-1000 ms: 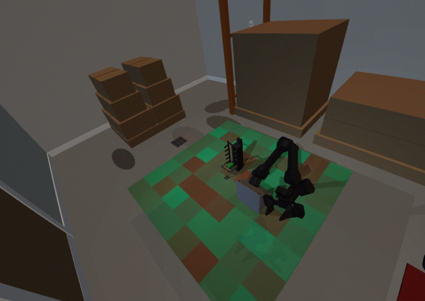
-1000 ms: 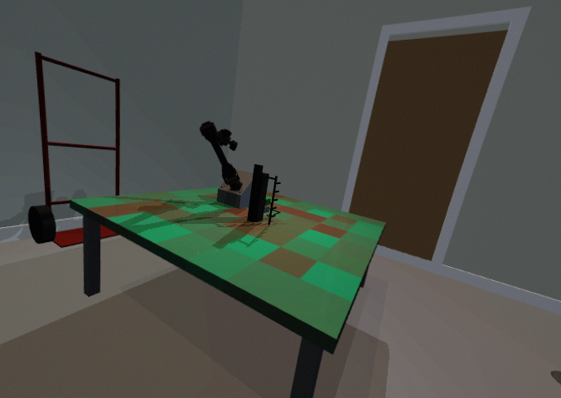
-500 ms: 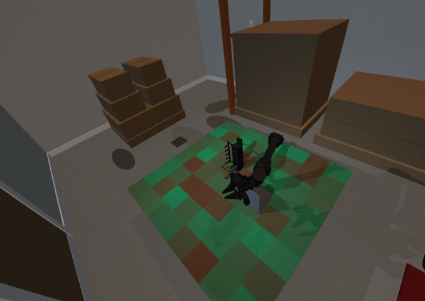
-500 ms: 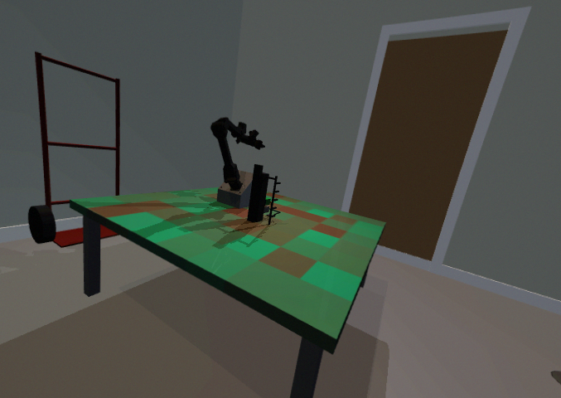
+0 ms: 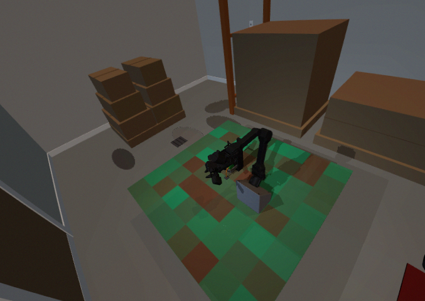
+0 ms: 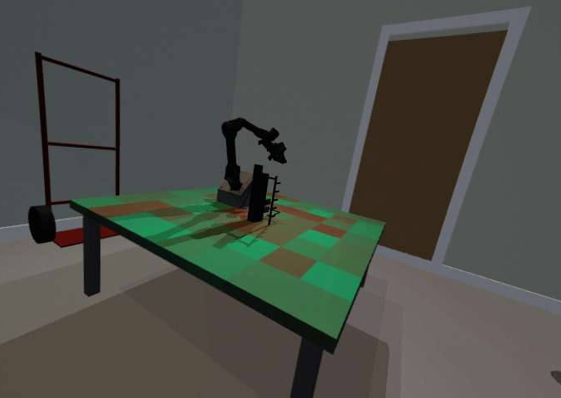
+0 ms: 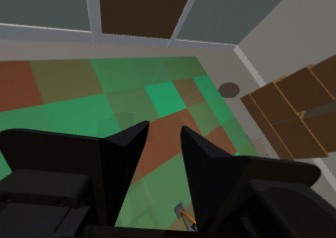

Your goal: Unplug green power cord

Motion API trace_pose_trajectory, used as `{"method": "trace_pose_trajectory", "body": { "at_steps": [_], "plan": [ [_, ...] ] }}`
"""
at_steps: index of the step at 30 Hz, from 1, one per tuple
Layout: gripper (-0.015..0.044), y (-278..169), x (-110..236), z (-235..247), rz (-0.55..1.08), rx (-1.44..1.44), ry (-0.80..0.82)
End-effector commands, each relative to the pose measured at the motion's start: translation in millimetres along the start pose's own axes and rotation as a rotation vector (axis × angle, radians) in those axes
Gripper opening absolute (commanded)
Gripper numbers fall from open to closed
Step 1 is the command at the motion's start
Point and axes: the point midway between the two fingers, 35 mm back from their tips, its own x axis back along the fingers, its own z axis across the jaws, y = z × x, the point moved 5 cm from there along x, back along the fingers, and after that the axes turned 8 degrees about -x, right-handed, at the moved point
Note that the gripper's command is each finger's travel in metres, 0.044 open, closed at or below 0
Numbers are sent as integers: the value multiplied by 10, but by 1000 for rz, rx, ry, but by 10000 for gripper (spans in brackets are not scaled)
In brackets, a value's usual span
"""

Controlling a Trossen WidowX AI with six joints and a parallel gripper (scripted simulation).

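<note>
Wrist view has the two dark fingers standing partly apart with a plain gap between their tips and nothing but the chequered table [image 7: 71,114] showing through it, so the gripper [image 7: 165,126] is unclenched and holds nothing. Low in that gap, near the bottom edge, lies a small grey piece with a thin orange cord [image 7: 187,217] curling from it; no green cord can be made out here. Beyond the table's far corner this view takes in stacked cardboard boxes [image 7: 294,119] on the floor. The exterior view gives what the wrist cannot: the power strip [image 6: 257,192] is a black bar standing on end on the table [image 6: 149,225], its long axis upright, with short plugs [image 6: 275,183] sticking out sideways from the face turned toward the door [image 6: 431,140], stacked one above another. Their colours are too dark to tell which is the green one. The gripper [image 6: 278,152] hangs above the strip's top and a little to the door side, apart from it and from the plugs. From there the arm arches back and down to a grey base block [image 6: 229,194] just behind the strip. In the top view the arm covers the strip almost wholly; the gripper [image 5: 214,174] shows over the table [image 5: 255,241], with only specks of green and orange beside it, and the base block [image 5: 252,198] is nearby.
</note>
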Motion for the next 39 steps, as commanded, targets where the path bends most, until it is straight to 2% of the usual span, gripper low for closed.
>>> {"method": "trace_pose_trajectory", "body": {
  "at_steps": [1, 8, 16, 39],
  "plan": [
    [160, -270, -313, -546, 193, 107, -23],
    [160, -962, -674, -1334, 522, 275, 76],
    [160, -1934, -762, -1940, 806, 420, 376],
    [160, -2106, -673, -2088, 822, 429, 408]
  ]
}}
